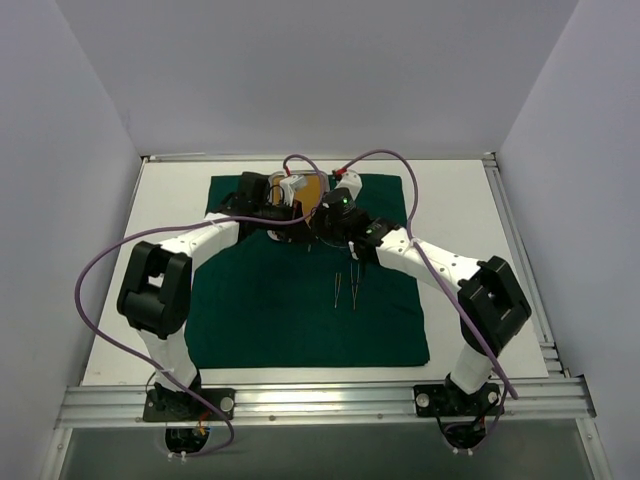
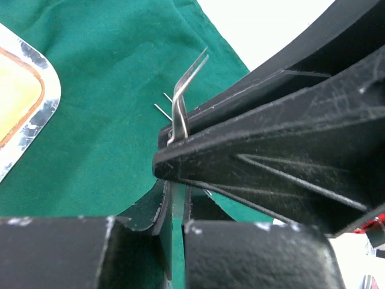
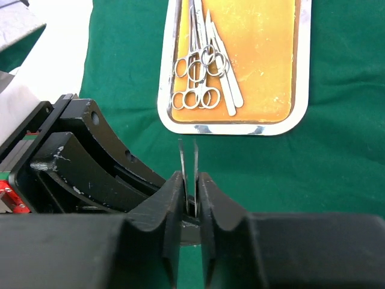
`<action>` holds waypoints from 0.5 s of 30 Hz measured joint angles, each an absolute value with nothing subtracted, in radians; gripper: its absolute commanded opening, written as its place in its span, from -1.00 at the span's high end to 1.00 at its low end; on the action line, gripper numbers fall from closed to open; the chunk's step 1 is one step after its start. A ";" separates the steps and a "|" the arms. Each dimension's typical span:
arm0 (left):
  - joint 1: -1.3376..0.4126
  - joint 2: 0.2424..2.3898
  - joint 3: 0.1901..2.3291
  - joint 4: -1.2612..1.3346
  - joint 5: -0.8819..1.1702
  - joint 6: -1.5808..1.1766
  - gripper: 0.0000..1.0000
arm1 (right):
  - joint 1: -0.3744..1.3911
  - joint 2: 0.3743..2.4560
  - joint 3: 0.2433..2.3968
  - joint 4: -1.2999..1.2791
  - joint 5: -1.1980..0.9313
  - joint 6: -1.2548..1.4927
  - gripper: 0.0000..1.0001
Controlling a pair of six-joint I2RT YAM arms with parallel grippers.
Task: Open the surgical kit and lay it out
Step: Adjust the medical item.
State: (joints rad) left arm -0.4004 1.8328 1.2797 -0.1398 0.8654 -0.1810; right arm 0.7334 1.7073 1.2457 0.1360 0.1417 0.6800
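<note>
The dark green cloth (image 1: pixel 270 310) lies spread out flat. The steel tray (image 3: pixel 234 128) with its orange-brown floor stands at the cloth's far middle and holds several scissor-handled instruments (image 3: pixel 201 78). My right gripper (image 3: pixel 190 186) is shut on silver tweezers (image 3: pixel 187 156), whose tips point at the tray. In the left wrist view the bent tweezers (image 2: pixel 180 102) pass through the right fingers (image 2: pixel 271 138) and seem to run down into my left gripper (image 2: pixel 176 205), shut to a thin gap. Both grippers (image 1: pixel 303 212) (image 1: pixel 322 222) meet just before the tray.
Two thin silver instruments (image 1: pixel 338 290) (image 1: pixel 354 287) lie side by side on the cloth right of centre. The tray's corner (image 2: pixel 45 102) shows left of the left fingers. White walls enclose the table; an aluminium rail (image 1: pixel 320 400) runs along the near edge.
</note>
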 measured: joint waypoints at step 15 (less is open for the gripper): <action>-0.398 1.826 1.283 -0.296 0.868 -0.057 -0.75 | 0.726 1.711 1.261 0.089 0.142 0.693 0.97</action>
State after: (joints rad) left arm -0.3981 1.8256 1.2827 -0.2962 0.8677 -0.0570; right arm 0.7261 1.7115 1.2610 0.0895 0.1425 0.6926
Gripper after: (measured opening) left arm 0.857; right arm 0.041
